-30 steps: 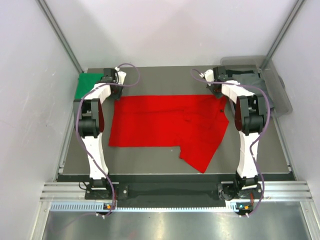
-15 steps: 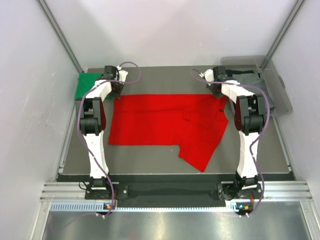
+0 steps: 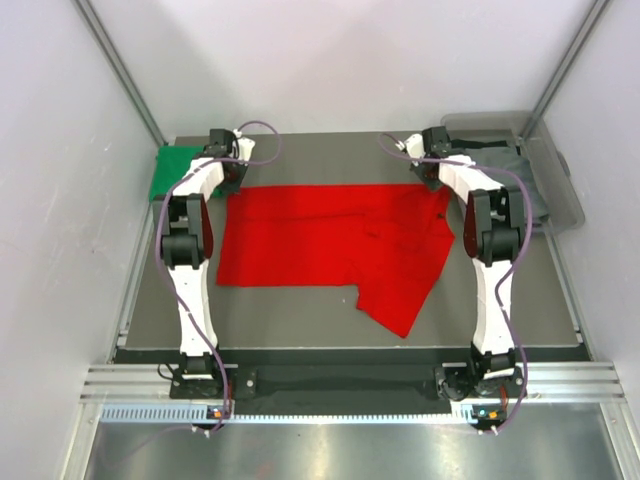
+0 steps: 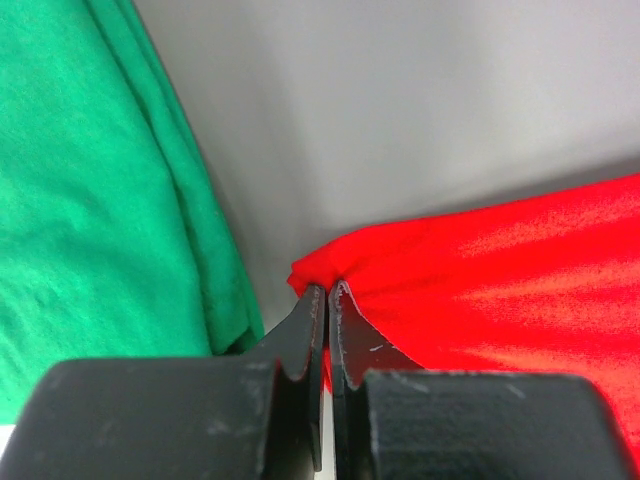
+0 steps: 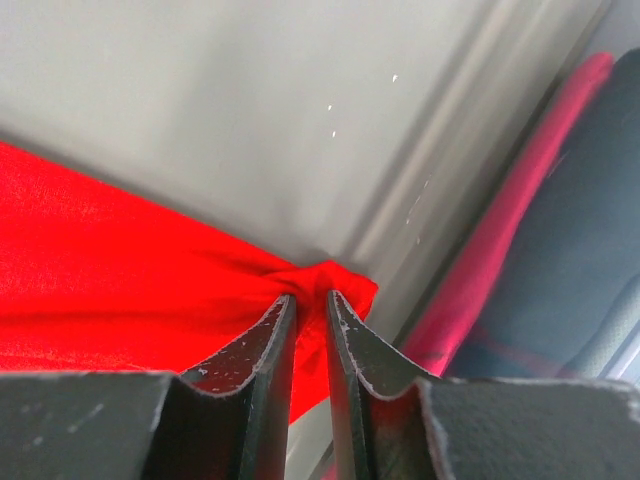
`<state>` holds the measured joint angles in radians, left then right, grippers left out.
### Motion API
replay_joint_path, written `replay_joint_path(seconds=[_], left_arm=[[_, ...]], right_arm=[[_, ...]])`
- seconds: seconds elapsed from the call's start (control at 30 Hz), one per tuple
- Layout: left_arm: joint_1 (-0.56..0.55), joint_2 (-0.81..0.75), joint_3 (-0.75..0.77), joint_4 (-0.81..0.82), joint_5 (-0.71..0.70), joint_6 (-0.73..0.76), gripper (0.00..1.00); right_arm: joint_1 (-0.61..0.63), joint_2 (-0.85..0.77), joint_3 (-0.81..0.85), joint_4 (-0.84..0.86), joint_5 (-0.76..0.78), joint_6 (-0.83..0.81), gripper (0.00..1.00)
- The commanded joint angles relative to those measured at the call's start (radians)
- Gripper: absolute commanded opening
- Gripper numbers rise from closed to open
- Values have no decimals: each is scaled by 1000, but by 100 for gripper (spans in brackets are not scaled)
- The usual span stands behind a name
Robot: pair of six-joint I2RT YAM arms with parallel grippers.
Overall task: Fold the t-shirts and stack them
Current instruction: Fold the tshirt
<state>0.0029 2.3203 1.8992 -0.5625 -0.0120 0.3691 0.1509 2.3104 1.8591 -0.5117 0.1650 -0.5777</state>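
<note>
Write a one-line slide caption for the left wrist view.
Left gripper shut on a corner of the bright red cloth t-shirt, beside a green cloth t-shirt.

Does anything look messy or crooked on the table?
Yes. The red t-shirt lies unevenly: one flap juts crookedly toward the near edge on the right, with wrinkles nearby. The left gripper and right gripper each pinch a far corner.

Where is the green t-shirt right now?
In the top view, the solid green cloth t-shirt lies at the far left corner of the table, beside the left gripper, which pinches the far left corner of the spread-out bright red t-shirt.
</note>
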Motion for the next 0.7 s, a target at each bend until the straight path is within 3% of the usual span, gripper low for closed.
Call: replay_joint_path(seconds=[0.0, 0.3, 0.43, 0.47, 0.5, 0.57, 0.6, 0.67], left_arm=[[28, 77, 29, 9, -68, 7, 0], [28, 93, 78, 9, -80, -10, 0], [25, -21, 22, 53, -25, -47, 1], [26, -59, 5, 68, 7, -59, 20], [25, -125, -32, 85, 10, -71, 28], [16, -191, -66, 128, 59, -104, 35], [13, -243, -87, 131, 61, -111, 46], [0, -298, -106, 122, 35, -113, 59]], right_arm=[[12, 43, 58, -8, 25, 15, 19], [13, 77, 120, -7, 41, 13, 19], [19, -46, 71, 27, 25, 21, 20], [21, -83, 46, 65, 21, 21, 22], [24, -123, -7, 82, 21, 19, 24], [35, -247, -87, 134, 5, 16, 29], [36, -290, -115, 145, -7, 16, 31], [42, -406, -193, 177, -39, 22, 37]])
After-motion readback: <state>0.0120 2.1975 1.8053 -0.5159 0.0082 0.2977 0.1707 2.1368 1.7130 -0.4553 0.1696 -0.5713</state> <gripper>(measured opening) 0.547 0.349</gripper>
